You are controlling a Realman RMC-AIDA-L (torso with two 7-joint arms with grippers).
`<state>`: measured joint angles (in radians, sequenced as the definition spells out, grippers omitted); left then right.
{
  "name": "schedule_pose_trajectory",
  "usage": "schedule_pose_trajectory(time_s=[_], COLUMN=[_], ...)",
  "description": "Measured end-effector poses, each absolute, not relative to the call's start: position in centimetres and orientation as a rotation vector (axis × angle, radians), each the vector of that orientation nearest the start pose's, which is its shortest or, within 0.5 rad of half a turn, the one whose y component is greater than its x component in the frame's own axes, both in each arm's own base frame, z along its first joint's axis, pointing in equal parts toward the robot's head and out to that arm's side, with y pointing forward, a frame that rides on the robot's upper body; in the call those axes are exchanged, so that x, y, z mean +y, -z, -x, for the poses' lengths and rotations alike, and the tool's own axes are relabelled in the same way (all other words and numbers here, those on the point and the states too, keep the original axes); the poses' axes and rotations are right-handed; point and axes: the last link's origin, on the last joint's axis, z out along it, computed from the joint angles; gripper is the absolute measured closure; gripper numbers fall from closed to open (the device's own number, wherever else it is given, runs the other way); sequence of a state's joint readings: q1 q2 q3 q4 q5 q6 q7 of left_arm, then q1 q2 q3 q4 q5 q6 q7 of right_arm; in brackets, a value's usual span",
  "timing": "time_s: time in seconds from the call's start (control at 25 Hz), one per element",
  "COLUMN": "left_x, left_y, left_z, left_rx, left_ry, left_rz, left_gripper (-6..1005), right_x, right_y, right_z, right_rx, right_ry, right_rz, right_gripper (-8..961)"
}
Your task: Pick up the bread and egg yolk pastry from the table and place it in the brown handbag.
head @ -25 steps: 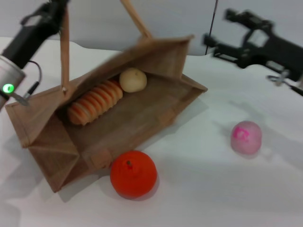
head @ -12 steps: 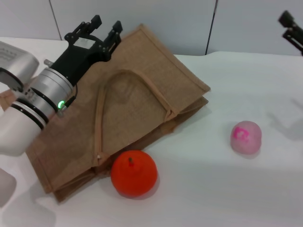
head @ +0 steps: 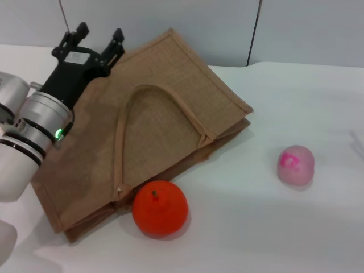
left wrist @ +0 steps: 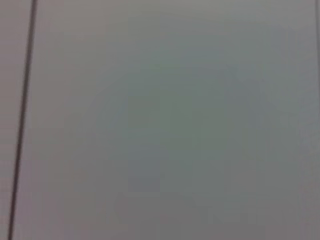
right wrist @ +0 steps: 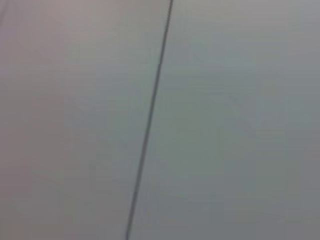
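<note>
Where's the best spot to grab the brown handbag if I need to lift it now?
Probably the tan loop handle lying on top of the brown handbag. The bag lies flat, so come from above and pinch near the arch's crest. The left gripper hangs at its far left corner.

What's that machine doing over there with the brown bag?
The robot's left tool hangs open over the far left edge of the brown handbag, holding nothing. The bag lies flat and closed on the white table, so whatever is inside is hidden; no bread or pastry shows on the table. An orange fruit rests against the bag's near edge, and a pink ball sits apart on the right. The right arm is out of view.
</note>
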<state>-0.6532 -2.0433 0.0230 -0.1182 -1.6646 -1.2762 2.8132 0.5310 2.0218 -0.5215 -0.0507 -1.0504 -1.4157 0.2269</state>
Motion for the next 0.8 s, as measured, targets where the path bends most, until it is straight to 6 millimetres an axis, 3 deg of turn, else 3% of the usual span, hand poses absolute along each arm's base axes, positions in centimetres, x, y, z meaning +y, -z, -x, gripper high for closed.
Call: schedule_pose_trajectory(time_s=[0.08, 0.8], left_x=[37.6, 36.3], left_y=[0.7, 0.6], left_z=[27.1, 27.3], left_rx=[-0.482, -0.486], left_ry=[0.954, 1.010], left_rz=[1.691, 1.660], left_gripper=[184, 184], right_x=[35.0, 35.1], right_y=[-3.8, -3.5], right_z=[-30.7, -31.2], right_rx=[0.192, 0.242], right_ry=[-0.780, -0.766], right_rz=[1.656, 1.647], right_gripper=[71, 71])
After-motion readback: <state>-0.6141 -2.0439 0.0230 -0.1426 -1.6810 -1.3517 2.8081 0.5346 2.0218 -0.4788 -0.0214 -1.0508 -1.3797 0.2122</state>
